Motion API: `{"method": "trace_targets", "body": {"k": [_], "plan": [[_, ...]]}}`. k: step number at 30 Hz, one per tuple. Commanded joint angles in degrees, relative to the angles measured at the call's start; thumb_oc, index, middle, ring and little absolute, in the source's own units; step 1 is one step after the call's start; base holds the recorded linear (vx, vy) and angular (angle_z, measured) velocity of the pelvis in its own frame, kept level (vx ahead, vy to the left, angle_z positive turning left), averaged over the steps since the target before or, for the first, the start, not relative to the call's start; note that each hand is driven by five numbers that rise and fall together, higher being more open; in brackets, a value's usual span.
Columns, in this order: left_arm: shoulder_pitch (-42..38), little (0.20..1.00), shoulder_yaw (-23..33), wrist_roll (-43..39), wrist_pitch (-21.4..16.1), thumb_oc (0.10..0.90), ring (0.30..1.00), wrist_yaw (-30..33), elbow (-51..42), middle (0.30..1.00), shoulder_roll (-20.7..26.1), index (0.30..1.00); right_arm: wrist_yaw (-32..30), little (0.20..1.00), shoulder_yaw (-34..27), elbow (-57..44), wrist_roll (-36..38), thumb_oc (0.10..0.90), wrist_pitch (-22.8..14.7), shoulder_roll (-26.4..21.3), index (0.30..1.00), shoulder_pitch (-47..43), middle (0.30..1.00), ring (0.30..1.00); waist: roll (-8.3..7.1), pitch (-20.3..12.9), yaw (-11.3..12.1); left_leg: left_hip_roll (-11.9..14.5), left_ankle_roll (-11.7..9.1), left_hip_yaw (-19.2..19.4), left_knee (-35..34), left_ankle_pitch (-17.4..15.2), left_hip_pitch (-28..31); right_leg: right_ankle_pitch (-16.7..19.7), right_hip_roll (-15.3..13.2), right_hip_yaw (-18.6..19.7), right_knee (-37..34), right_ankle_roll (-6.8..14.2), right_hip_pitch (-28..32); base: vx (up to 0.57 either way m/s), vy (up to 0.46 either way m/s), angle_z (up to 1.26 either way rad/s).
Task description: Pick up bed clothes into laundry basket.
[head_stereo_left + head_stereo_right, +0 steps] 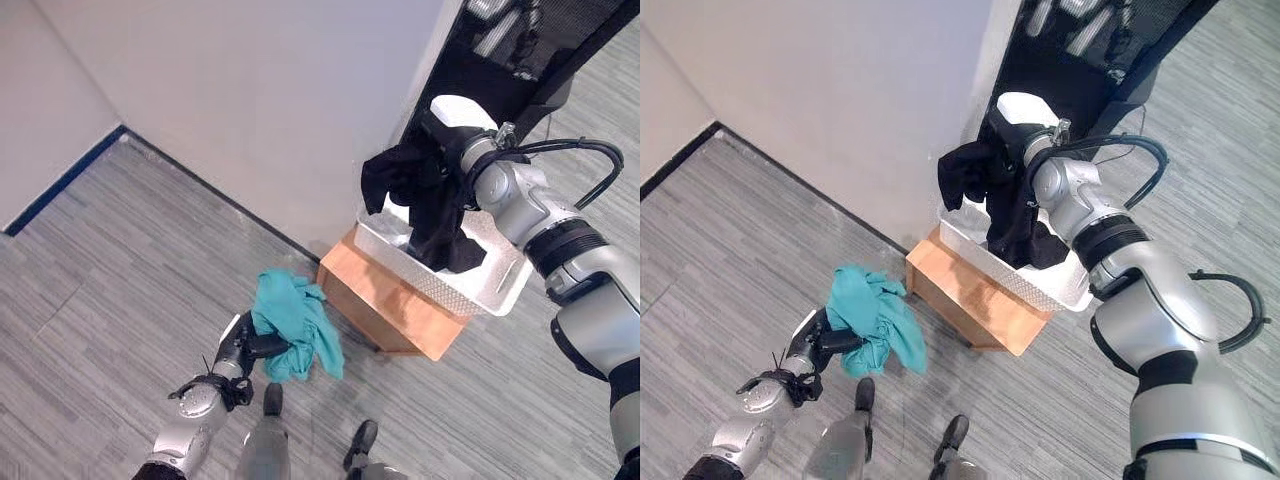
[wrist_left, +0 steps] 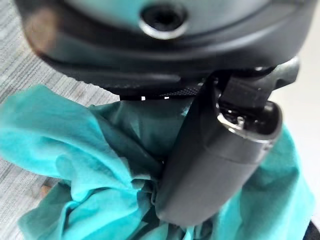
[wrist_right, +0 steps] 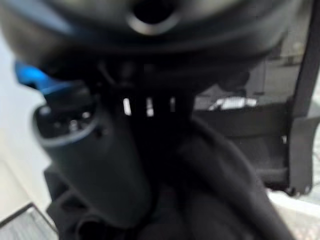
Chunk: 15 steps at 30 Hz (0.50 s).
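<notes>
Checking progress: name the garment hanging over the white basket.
The black cloth, gripped by the right hand; the teal cloth hangs from the left hand.

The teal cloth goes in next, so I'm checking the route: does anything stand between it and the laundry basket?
Nothing solid stands between. The left hand holds the teal cloth above bare floor beside the wooden stand. At the laundry basket, the right hand dangles a black garment over the opening.
</notes>
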Motion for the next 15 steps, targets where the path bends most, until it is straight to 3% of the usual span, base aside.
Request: {"method": "trace_targets", "body": {"k": [1,15], "plan": [[-2.78,0.3,-0.22,-1.09,-6.2,0.4,0.3,-0.72,-7.5,0.3,1.48,0.3,-4.21,0.3,-0.34,2.1,-0.23,0.4,-0.75,-2.72,0.3,-8.23,0.3,0.3,-2.98,-2.21,2.11,-2.65,-1.35,-0.07,-0.93,0.82,0.24,-2.03,-2.92,-0.82,1.16,6.18,4.14,0.0,0.03,-0.19],[-3.27,0.3,-1.7,-1.16,-6.26,0.4,0.3,-1.11,-7.95,0.3,1.36,0.3,-5.06,0.3,-0.45,11.38,0.21,0.4,-0.64,-4.99,0.3,-9.36,0.3,0.3,-1.49,-2.04,0.76,-2.8,-1.39,0.46,-1.26,0.79,0.55,-2.45,-3.02,-0.44,1.01,6.19,3.87,0.0,0.005,-0.03]]}}
